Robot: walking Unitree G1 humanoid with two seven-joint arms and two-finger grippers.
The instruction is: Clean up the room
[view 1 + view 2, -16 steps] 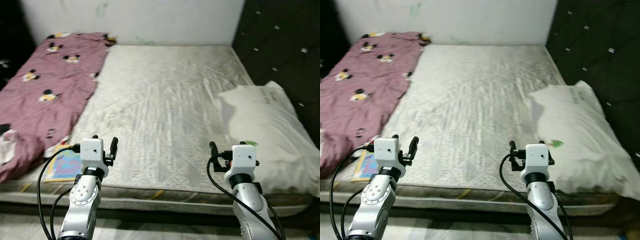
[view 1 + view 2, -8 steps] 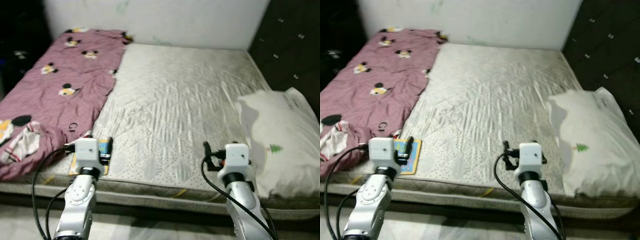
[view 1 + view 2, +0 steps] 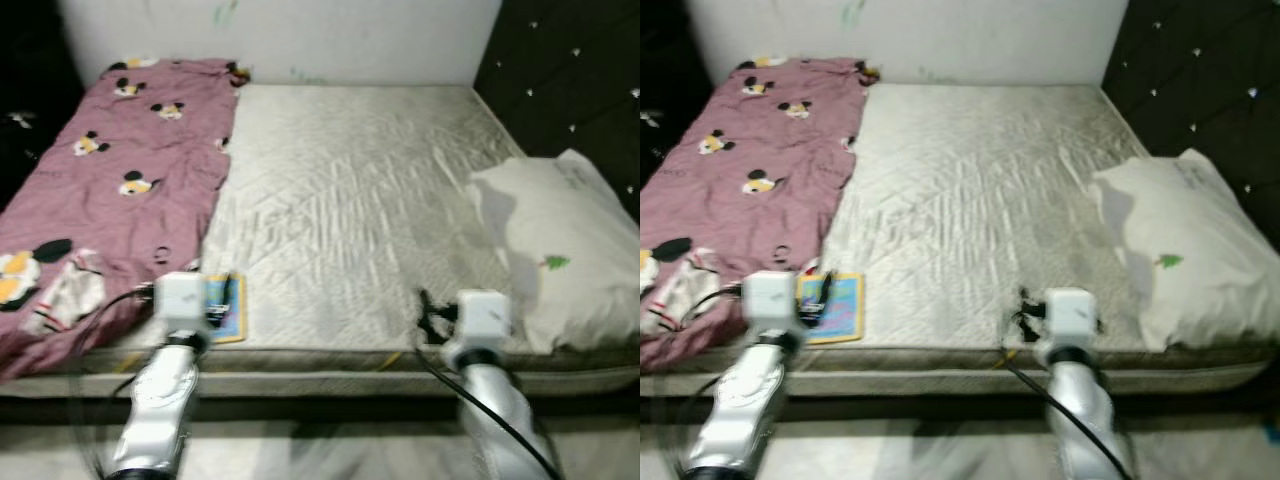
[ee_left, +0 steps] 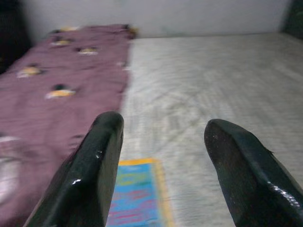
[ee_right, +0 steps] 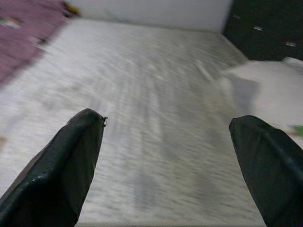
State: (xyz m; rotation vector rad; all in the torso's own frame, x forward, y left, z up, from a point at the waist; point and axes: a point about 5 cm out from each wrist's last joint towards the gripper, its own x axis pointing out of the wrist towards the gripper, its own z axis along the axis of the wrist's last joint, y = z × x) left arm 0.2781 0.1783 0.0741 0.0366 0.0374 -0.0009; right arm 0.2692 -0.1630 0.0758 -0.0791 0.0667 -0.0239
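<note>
a wide bed with a bare grey quilted mattress (image 3: pixel 350 200) spans the scene from the near edge to the white wall. a maroon cartoon-print blanket (image 3: pixel 110 180) covers its left side, bunched at the near corner. a white pillow with a small green mark (image 3: pixel 555 250) lies at the right edge beside the dark tufted headboard (image 3: pixel 570 70). a flat blue and yellow picture book (image 3: pixel 835 308) rests near the front edge, just beside the blanket. the left hand (image 4: pixel 163 165) hovers over the book, fingers spread and empty; the right hand (image 5: pixel 168 165), likewise spread, is above bare mattress.
</note>
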